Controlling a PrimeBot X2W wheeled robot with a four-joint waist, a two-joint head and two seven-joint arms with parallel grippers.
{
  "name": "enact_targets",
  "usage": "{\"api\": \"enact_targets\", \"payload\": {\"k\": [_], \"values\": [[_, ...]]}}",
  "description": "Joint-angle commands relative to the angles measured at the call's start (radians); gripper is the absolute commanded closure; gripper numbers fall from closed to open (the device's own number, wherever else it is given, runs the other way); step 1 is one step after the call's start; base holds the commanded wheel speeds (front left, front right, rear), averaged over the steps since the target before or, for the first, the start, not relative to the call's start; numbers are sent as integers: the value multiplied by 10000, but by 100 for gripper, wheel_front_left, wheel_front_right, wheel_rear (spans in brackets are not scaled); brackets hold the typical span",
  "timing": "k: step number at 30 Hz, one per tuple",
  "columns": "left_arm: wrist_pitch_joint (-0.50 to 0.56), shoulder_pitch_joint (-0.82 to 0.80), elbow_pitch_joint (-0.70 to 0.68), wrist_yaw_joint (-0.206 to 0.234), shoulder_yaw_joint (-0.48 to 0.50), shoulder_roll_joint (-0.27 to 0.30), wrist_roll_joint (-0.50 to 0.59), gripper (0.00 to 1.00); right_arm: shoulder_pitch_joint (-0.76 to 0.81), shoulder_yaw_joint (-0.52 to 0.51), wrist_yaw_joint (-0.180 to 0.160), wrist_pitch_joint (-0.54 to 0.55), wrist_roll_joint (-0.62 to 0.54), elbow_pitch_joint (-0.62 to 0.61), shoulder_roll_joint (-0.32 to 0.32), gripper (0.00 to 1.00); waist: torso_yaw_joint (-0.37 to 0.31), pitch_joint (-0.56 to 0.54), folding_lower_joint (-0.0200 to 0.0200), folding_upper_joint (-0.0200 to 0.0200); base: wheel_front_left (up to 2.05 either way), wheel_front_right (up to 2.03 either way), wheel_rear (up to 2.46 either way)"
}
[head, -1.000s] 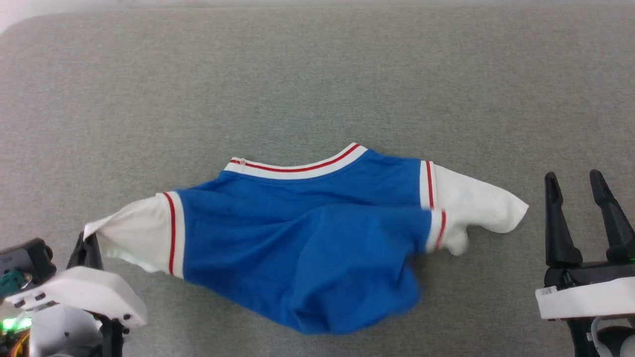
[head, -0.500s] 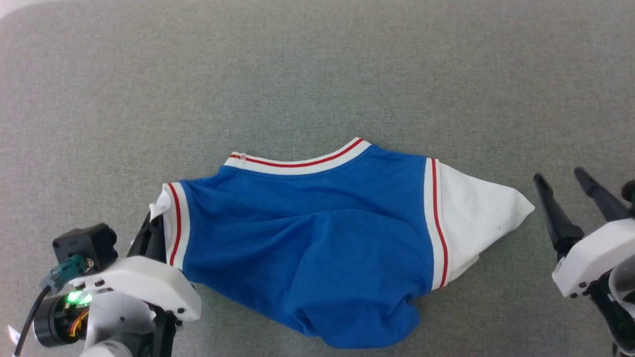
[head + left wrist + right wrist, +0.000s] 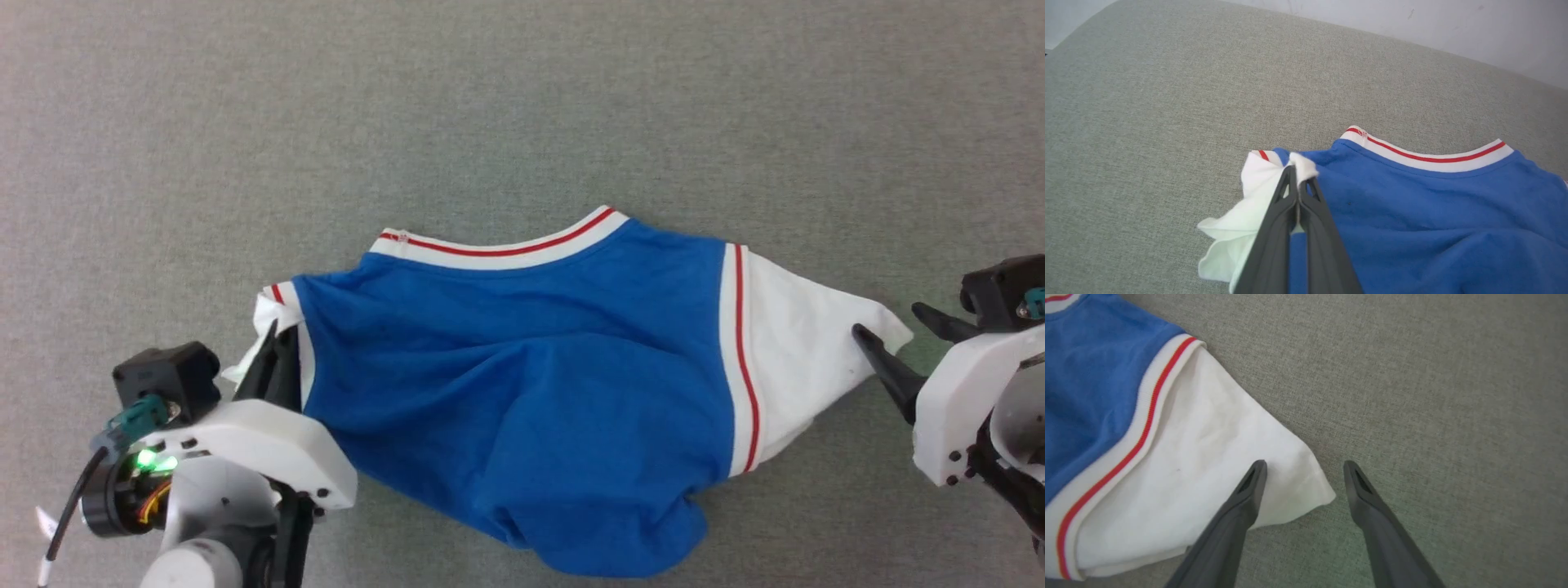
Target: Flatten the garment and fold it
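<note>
head view: the garment lies spread but rumpled on the grey woven surface. its blue body bunches in a fold between the two hands, and its neck band lies on the side away from them. the left hand is closed, its dark fingers pressed together on the crumpled left sleeve at that end of the shirt. the right hand stands wide at the other end. the pointed tip of the right sleeve reaches in between its fingertips, and whether they touch the cloth cannot be told.

left wrist view: the left hand is clamped on a pinch of white cloth from the left sleeve, which hangs in loose folds beside the fingers. the blue body spreads away from the fingertips, and the neck band lies beyond them.

right wrist view: the right hand is wide and holds nothing. one finger lies over the corner of the right sleeve and the other over bare surface. the sleeve's tip sits between them, and the red-striped band lies further out from the fingertips.
</note>
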Motion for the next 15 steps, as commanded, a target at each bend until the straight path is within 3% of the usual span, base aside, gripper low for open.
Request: {"api": "enact_targets", "payload": {"k": [1,9,10,11,12,15], "values": [[-19,-209,4,-53,-64,-54,89,100,-203,138,-9,10,76,122,-157,0,165,162,-2,0,0,0,0],[40,-392,74,-89,-243,-107,69,100,-232,1024,-9,1175,1015,791,-785,0,376,355,-2,0,0,0,0],[55,-396,88,-91,-258,-115,54,100,-207,1063,-9,1413,1166,853,-833,26,385,368,-2,0,0,0,0],[74,-397,106,-103,-281,-122,33,100,-183,1078,-9,1623,1291,904,-860,72,391,377,-2,0,0,0,0],[82,-403,120,-117,-303,-145,-7,100,-157,1140,-9,1825,1381,925,-916,100,398,382,-2,0,0,0,0],[56,-417,171,-126,-300,-183,-89,100,-177,1069,-9,1919,1496,871,-917,100,357,361,-2,0,0,0,0]]}}
